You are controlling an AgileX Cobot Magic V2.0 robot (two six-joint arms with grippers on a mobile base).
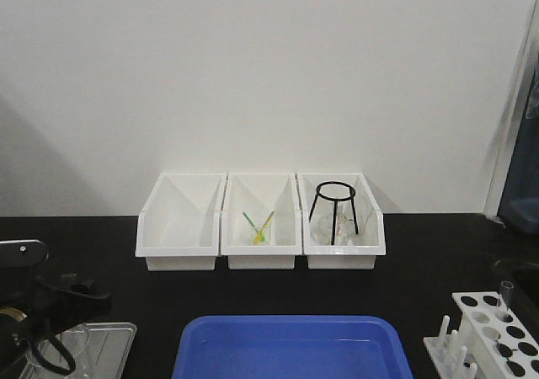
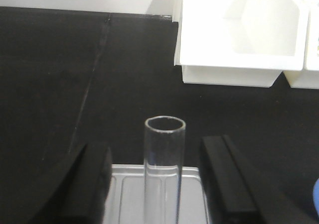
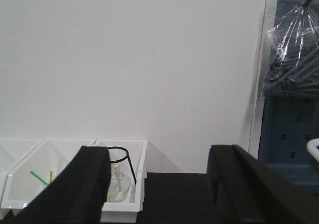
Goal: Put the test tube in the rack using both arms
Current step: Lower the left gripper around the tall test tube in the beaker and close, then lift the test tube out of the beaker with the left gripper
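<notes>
Left wrist view: finds left pincer [image 2: 157, 148] spread wide, test tube [image 2: 164, 184] upright inside its gap, untouched; right pincer [image 3: 159, 154] equally spread, holding nothing.

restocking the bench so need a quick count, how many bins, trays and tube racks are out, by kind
white bins: 3
trays: 2, a blue tray and a metal tray
rack: 1
total: 6
</notes>
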